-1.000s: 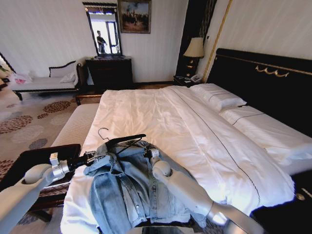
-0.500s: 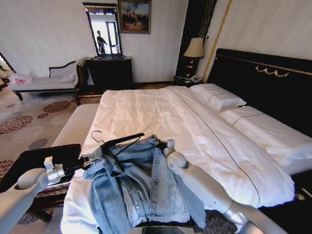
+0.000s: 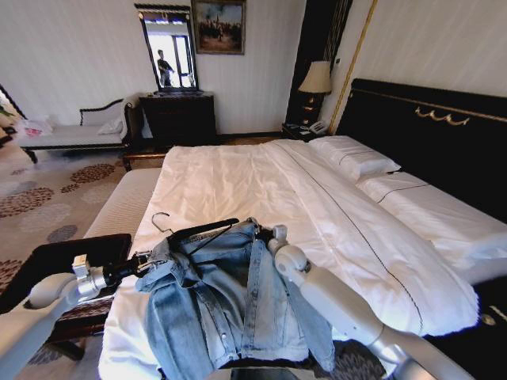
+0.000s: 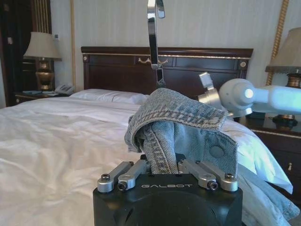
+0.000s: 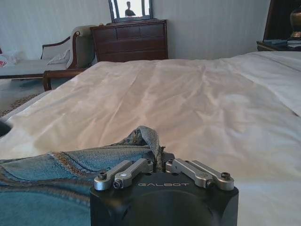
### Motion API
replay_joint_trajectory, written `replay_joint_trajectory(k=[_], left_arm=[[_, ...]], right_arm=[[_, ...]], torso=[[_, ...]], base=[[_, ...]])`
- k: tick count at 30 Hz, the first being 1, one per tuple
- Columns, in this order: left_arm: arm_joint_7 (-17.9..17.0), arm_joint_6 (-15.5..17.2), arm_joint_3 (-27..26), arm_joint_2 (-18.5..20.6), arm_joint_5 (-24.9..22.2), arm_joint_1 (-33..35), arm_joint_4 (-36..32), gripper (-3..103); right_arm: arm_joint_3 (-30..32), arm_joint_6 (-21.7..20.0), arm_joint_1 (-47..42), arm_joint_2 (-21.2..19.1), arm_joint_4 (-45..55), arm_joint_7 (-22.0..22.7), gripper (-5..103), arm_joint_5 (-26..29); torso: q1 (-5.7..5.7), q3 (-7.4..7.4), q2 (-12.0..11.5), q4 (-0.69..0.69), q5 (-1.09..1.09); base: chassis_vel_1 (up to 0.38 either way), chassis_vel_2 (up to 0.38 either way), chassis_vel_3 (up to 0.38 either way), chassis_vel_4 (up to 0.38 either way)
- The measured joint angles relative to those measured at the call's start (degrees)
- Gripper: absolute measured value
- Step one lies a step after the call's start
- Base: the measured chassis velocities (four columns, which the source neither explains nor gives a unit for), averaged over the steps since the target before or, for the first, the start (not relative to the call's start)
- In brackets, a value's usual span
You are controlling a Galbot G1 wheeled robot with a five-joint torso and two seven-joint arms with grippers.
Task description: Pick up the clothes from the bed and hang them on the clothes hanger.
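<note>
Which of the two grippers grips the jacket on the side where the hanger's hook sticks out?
The left gripper, shut on the light-blue denim jacket near the black hanger's silver hook; the right gripper pinches the opposite side.

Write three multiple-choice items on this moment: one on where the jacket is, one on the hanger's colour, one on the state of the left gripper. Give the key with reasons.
1. Where does the denim jacket lie?
A. on the near end of the bed
B. on the pillows
C. on the floor

2. What colour is the body of the clothes hanger?
A. white
B. black
C. red

3. What is the left gripper doing?
A. hanging open over the carpet
B. shut on a pillow
C. shut on a fold of the jacket

Key: 1 A, the jacket spreads over the white sheet nearest the robot. 2 B, dark bars under a silver hook. 3 C, the left wrist view shows denim clamped between its fingers.
</note>
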Motion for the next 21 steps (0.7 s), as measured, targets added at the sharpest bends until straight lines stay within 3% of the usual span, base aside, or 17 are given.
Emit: replay_joint_trajectory(k=[8,21], left_arm=[[0.79,-0.11,-0.42,0.13,0.36,0.87,-1.13,19],[-0.47,0.88,4.27,-0.33,2.89,-2.68,-1.25,19]], right_arm=[[0.78,0.08,2.01,-0.87,0.46,-0.46,6,1.57],[4.30,-0.44,2.89,-8.30,13.39,-1.62,6,8.48]], torso=[[0.00,0.00,0.00,0.00,0.00],[0.00,0.00,0.00,0.01,0.00]], base=[[0.000,0.000,0.000,0.000],[0.000,0.000,0.000,0.000]])
